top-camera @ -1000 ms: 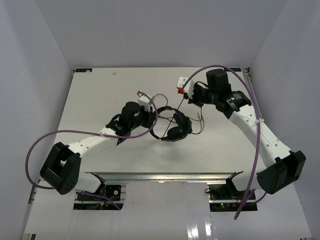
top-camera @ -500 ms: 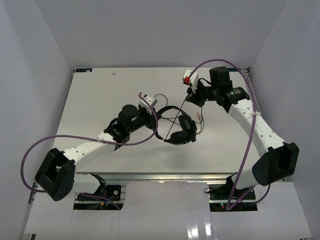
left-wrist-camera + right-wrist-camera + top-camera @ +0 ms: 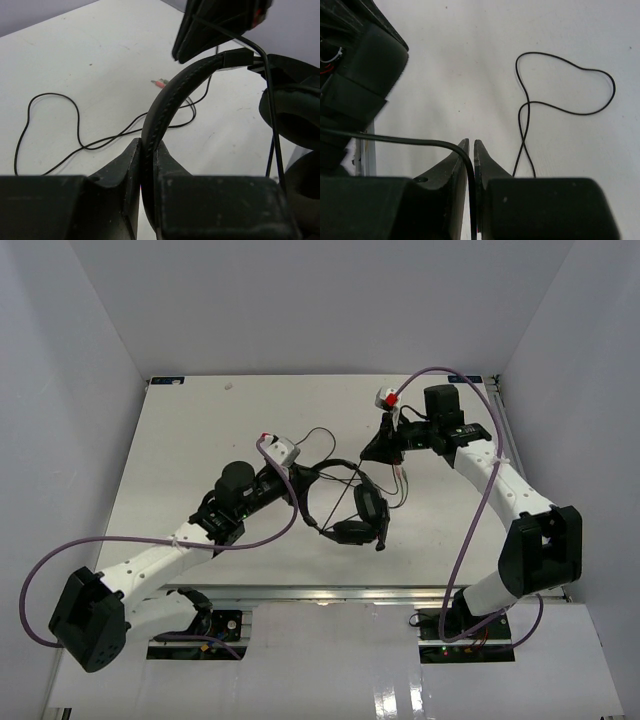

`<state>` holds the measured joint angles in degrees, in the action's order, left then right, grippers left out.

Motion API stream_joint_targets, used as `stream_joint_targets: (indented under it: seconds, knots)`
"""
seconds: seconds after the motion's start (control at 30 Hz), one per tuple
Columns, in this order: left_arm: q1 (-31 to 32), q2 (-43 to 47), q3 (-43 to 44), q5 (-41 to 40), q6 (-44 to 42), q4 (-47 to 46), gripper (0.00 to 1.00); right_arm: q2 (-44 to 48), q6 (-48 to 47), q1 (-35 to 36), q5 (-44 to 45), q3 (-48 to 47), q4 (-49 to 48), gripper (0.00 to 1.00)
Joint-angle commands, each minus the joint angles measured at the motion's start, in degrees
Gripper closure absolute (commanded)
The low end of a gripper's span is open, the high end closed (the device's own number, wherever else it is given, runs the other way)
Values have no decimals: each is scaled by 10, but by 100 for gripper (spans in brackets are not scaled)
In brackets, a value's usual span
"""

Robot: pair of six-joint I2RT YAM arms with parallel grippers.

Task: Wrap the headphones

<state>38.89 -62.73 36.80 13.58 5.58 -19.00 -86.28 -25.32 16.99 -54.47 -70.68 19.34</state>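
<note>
The black headphones (image 3: 366,508) hang at mid-table, headband (image 3: 167,95) arching up from my left gripper (image 3: 148,148), which is shut on it. Both earcups (image 3: 292,112) sit right of the band. In the top view the left gripper (image 3: 306,478) is at the band's left end. My right gripper (image 3: 373,449) is just behind the headphones, shut on the thin black cable (image 3: 420,141), which bends down between its jaws (image 3: 471,146). Slack cable loops (image 3: 560,90) lie on the table. The pink and green plugs (image 3: 400,472) rest to the right of the earcups.
Purple robot cables (image 3: 300,502) curl around both arms, one close to the headphones. More cable slack (image 3: 50,127) lies behind the headband. A metal rail (image 3: 320,592) runs along the near table edge. White walls close in the table's sides and back.
The left arm has swung its elbow leftward and turned the headphones, which sit slightly nearer now. The right wrist has rotated and dipped toward the headphones, still holding the cable.
</note>
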Motion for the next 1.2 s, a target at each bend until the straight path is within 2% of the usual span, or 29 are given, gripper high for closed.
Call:
stream_joint_targets:
  seconds: [0.0, 0.23, 0.4, 0.43, 0.5, 0.57, 0.77, 0.87, 0.93, 1.03, 1.1, 1.17]
  knots:
    - [14, 35, 57, 85, 70, -48, 100, -22, 117, -24, -108, 43, -217, 83]
    - [14, -24, 194, 25, 185, -64, 100, -28, 301, 16, -167, 125, -436, 68]
    - [14, -72, 276, -53, 252, -59, 100, -28, 516, 39, -184, 182, -706, 59]
    - [14, -83, 287, -81, 255, -52, 100, -28, 554, 41, -182, 201, -808, 56]
    - [14, -95, 321, -109, 264, -39, 100, -33, 656, 48, -177, 216, -902, 52]
    - [14, -108, 346, -137, 269, -28, 100, -35, 685, 59, -171, 222, -957, 51]
    - [14, -130, 398, -254, 291, -1, 100, -40, 697, 104, -150, 245, -1003, 56]
    - [14, -132, 416, -346, 297, 3, 100, -43, 692, 123, -142, 253, -1000, 60]
    - [14, -134, 430, -407, 296, 8, 100, -42, 690, 128, -140, 255, -999, 66]
    - [12, -145, 458, -486, 272, 26, 100, -30, 679, 131, -137, 261, -990, 83]
    - [9, -154, 468, -525, 235, 28, 100, -17, 651, 131, -134, 264, -934, 91]
    - [-7, -158, 470, -536, 226, 40, 100, 9, 573, 131, -125, 262, -832, 92]
